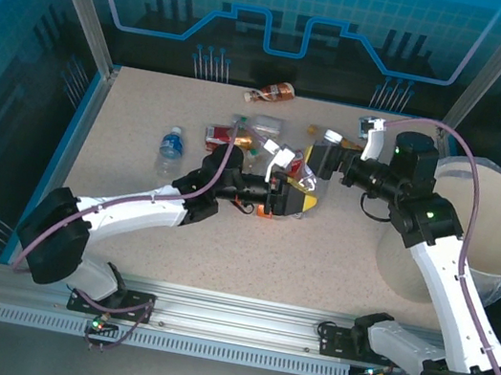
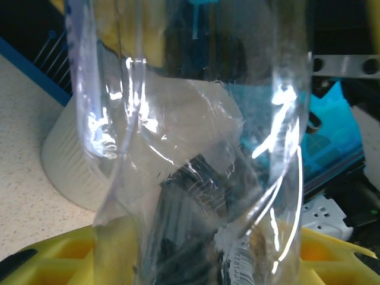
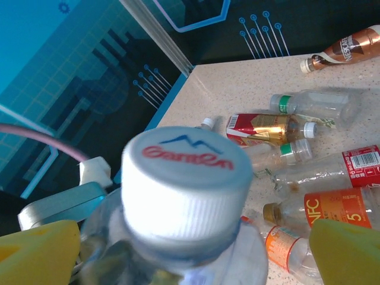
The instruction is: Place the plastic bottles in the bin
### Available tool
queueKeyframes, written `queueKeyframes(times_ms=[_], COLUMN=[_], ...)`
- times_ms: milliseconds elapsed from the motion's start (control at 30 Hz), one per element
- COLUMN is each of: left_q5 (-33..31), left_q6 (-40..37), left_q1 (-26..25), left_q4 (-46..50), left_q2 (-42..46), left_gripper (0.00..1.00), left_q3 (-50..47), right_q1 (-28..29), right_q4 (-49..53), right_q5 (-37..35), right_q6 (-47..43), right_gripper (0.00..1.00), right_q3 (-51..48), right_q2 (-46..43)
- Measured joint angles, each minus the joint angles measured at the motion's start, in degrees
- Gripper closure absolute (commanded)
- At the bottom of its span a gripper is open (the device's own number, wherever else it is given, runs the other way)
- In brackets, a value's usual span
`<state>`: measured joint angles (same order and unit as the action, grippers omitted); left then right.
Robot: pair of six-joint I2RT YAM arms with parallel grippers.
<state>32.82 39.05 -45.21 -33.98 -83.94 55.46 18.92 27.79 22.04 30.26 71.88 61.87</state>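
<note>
Right wrist: white-capped clear bottle (image 3: 187,184)

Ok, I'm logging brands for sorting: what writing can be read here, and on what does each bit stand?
"Ganten", red script, slightly blurred: white ribbed cap of the nearest clear plastic bottle.
"NESCAFE": brown plastic bottle lying farthest back.
"NFC" and "5": orange-labelled clear bottle.
Too small to read: barcode digits on the red-labelled clear bottle, fine print on the crumpled clear bottle.
</note>
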Motion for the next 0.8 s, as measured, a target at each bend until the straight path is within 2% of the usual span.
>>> queueKeyframes(times_ms=[233,367,500,633,800], left_q5=[1.6,1.7,1.7,1.7,-0.2], left_q6=[3.2,3.7,3.7,4.1,3.1], left_q1=[0.0,0.1,0.1,0.0,0.1], left_q4=[-5.7,-5.9,-6.2,-6.3,-1.3], left_q2=[-3.1,-3.6,-3.6,-4.1,-4.2], left_gripper=[0.49,0.49,0.48,0.4,0.29], left_q3=[0.0,0.0,0.0,0.1,2.3], right_q1=[0.5,0.5,0.5,0.5,0.5], right_q4=[-1.8,-1.9,-1.7,-1.1,0.7], right_q5=[-0.1,0.1,-0.3,-1.0,-3.2], right_q6=[1.4,1.2,0.8,0.3,-1.6], right_gripper=[0.33,0.44,0.5,0.54,0.56], right_q3=[-1.1,-1.6,-1.6,-1.6,-1.1], right_q2=[0.0,0.0,-0.1,-0.1,-0.1])
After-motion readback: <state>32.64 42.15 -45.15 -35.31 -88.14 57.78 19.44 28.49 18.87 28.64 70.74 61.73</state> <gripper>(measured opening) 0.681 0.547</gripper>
